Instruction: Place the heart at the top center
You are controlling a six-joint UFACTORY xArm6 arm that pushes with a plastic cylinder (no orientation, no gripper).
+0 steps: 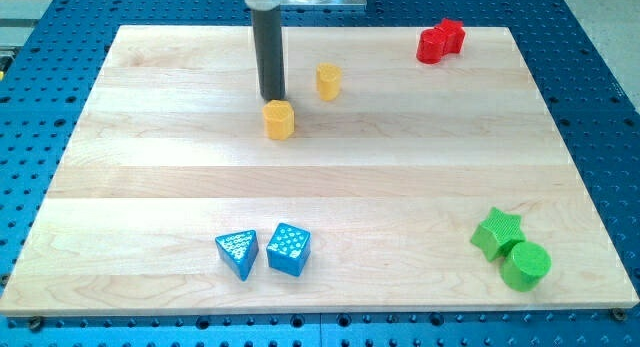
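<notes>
Near edge, left: a blue plastic triangular block (pixel 237 254) and a blue plastic cube (pixel 288 249) sit just beside each other on the pale wooden board (pixel 150 187), well apart from the work.
Near edge, right: a green plastic star block (pixel 497 232) touches a green plastic cylinder (pixel 526 265).
Middle: a yellow plastic hexagonal block (pixel 279 119) lies directly below my tip (pixel 273 96), apparently touching it.
Beyond: a small yellow plastic heart block (pixel 328 81), the task's piece, sits just right of the rod, already near the top centre.
Far corner: red plastic blocks (pixel 440 41), shapes unclear.
Claw: none fitted; the rod holds nothing.
Judgement: the hexagon seems incidental; the heart probably needs only a slight nudge.
</notes>
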